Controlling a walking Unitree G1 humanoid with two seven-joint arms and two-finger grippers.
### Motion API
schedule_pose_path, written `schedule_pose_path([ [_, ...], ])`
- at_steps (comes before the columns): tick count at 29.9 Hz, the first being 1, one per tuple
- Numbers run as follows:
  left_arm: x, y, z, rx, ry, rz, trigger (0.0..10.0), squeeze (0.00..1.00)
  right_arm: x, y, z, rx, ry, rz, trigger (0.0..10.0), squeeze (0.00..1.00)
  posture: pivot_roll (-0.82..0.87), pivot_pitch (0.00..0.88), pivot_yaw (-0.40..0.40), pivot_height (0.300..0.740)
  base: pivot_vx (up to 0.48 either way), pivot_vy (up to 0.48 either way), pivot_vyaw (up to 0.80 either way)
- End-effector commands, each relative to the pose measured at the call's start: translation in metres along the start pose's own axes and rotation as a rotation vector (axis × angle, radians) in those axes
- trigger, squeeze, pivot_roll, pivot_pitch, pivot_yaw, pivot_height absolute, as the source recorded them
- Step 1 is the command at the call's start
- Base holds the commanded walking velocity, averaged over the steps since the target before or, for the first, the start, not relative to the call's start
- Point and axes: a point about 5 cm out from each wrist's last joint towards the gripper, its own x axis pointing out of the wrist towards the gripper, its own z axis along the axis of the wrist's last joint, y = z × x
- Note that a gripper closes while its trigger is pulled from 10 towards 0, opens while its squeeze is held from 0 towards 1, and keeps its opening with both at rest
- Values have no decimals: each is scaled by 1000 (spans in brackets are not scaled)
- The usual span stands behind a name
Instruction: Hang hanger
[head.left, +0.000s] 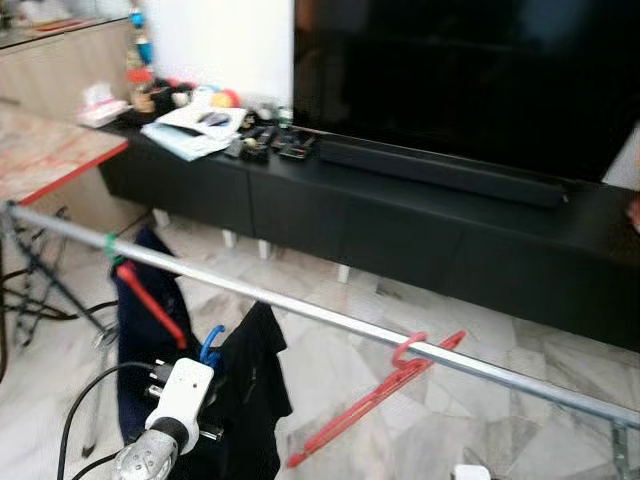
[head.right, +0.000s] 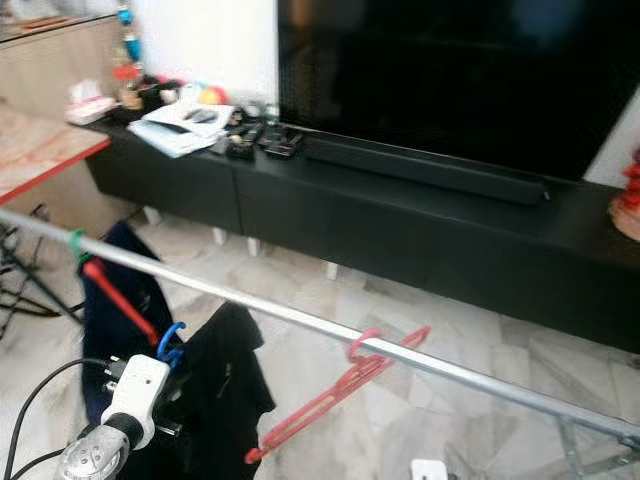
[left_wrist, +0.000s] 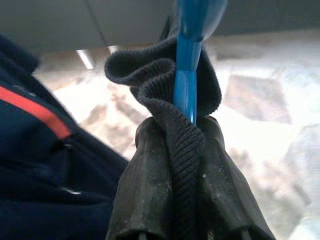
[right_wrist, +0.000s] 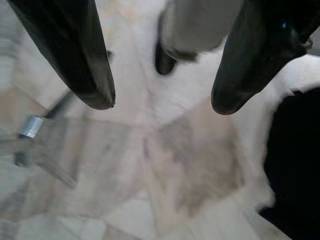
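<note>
The blue hanger (left_wrist: 187, 75), its black garment (head.left: 250, 390) bunched round the neck, sits clenched in my left end effector (left_wrist: 190, 200), just below the metal rail (head.left: 330, 315). Stiff plastic, limp cloth: light, probably swings. My grip at the neck suits. My right end effector (right_wrist: 160, 107) hangs released over the floor.

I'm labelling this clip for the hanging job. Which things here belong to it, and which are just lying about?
Job:
- blue hanger, carrying the black garment, pinched in the left tool
- metal rail
- right tool, open over the floor

Lying about:
- empty red hanger, hooked on the rail
- navy garment, on another red hanger
- papers on the TV cabinet
</note>
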Motion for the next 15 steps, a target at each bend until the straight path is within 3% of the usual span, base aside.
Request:
schedule_pose_path([
  [1, -6, 7, 0, 12, -17, 10, 10000, 0, 1, 5, 3, -1, -8, 9, 10000, 0, 36, 24, -13, 740, 0, 0, 0],
  [4, -6, 4, 1, 12, -29, -19, 10000, 0, 1, 5, 4, -2, -8, 11, 10000, 0, 36, 24, -13, 740, 0, 0, 0],
  [9, -9, -11, 7, 82, -39, -233, 10000, 0, 1, 1, 4, -10, -8, 8, 10000, 0, 37, 26, -14, 740, 0, 0, 0],
  [15, 0, -9, 21, 148, -69, -282, 10000, 0, 1, 0, 7, -16, -10, 8, 10000, 0, 39, 25, -15, 740, 0, 0, 0],
])
